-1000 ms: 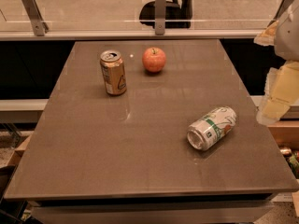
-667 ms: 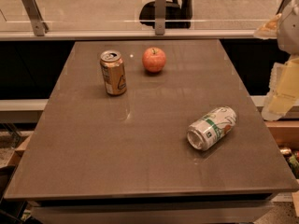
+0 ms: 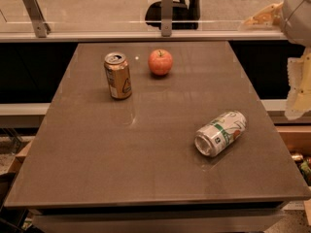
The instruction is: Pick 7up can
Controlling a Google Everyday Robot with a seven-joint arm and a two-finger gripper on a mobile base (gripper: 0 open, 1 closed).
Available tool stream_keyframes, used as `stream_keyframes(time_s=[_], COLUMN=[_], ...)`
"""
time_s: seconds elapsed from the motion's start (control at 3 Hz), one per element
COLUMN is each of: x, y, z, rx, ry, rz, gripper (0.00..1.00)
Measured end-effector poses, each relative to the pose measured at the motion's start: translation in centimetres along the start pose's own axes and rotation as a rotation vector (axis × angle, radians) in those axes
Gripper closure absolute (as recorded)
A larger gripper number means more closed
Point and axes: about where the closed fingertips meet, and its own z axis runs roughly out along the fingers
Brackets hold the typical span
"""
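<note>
The 7up can [image 3: 221, 133] lies on its side on the right front part of the table [image 3: 121, 164]. One shiny silver end is turned towards the front left. Its silver-white side carries green stripes and lettering and a small red spot; the words themselves cannot be read.

Well apart from it, at the back left, a gold-orange can [image 3: 118, 75] stands upright, its top opened. Its label shows a dark mark, but no legible writing. Just beside that can, to its right, sits a red-orange apple [image 3: 160, 62], not touching it.

The tabletop is a smooth grey-brown slab with a faint sheen that mirrors the cans. Behind it runs a pale ledge with a glass panel held by two metal brackets [image 3: 166, 13], and a dark office chair [image 3: 177, 6] shows beyond the glass.

The gripper [image 3: 299, 84], cream-coloured, hangs at the right edge of the view, off the table's side and clear of the 7up can. It is open.
</note>
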Motion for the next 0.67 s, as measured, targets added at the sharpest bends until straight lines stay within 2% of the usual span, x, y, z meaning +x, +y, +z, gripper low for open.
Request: stream_keyframes(time_s=[0.33, 0.67], x=[-2.0, -3.4], y=[1.5, 4.2], z=[1.5, 4.8], rx=[-0.064, -0.155], ry=[-0.036, -0.092], rz=[-0.218, -0.414], gripper=[0.00, 0.00])
